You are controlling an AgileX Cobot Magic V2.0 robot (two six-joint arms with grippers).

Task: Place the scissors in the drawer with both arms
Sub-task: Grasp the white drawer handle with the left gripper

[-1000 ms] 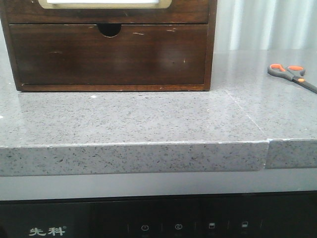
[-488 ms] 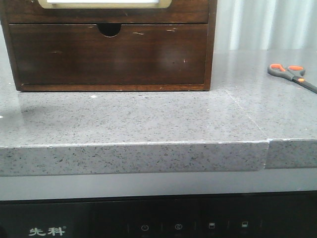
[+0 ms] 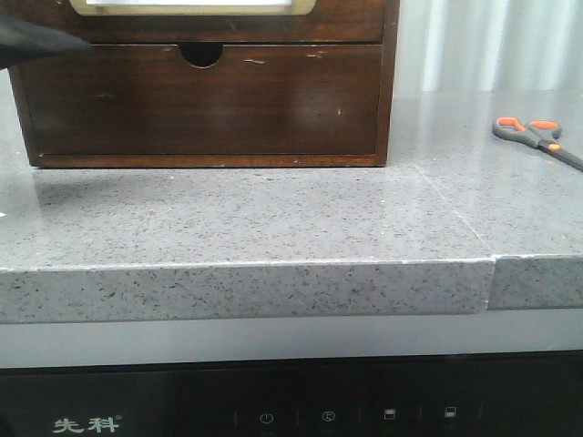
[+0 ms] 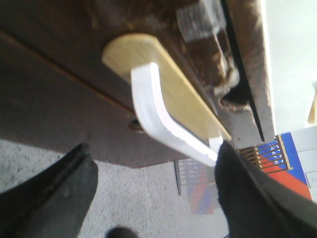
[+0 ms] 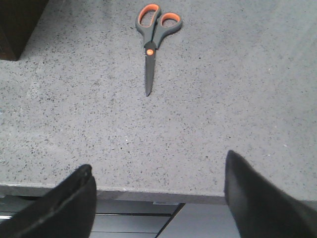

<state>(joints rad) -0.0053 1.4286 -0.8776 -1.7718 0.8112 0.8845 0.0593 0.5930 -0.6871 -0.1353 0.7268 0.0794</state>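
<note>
The drawer (image 3: 200,100) is shut in the lower part of a dark wooden box at the back left, its half-round notch (image 3: 200,55) in the upper edge. The scissors (image 3: 537,137) lie flat on the counter at the far right, blades closed. They also show in the right wrist view (image 5: 151,44), well ahead of my right gripper (image 5: 158,198), which is open, empty and over the counter's front edge. My left gripper (image 4: 156,198) is open and empty close to the box front. It shows in the front view as a dark blur (image 3: 36,41) at the box's upper left.
The wooden box has an upper compartment with a pale framed opening (image 3: 191,7) and a white curved piece (image 4: 153,114). The grey speckled counter (image 3: 273,218) has a seam (image 3: 492,269) towards the right. A black appliance panel (image 3: 273,410) runs below its front edge.
A dark blur of my left gripper has come into the front view at the upper left of the box. The scissors and the drawer have not moved.
</note>
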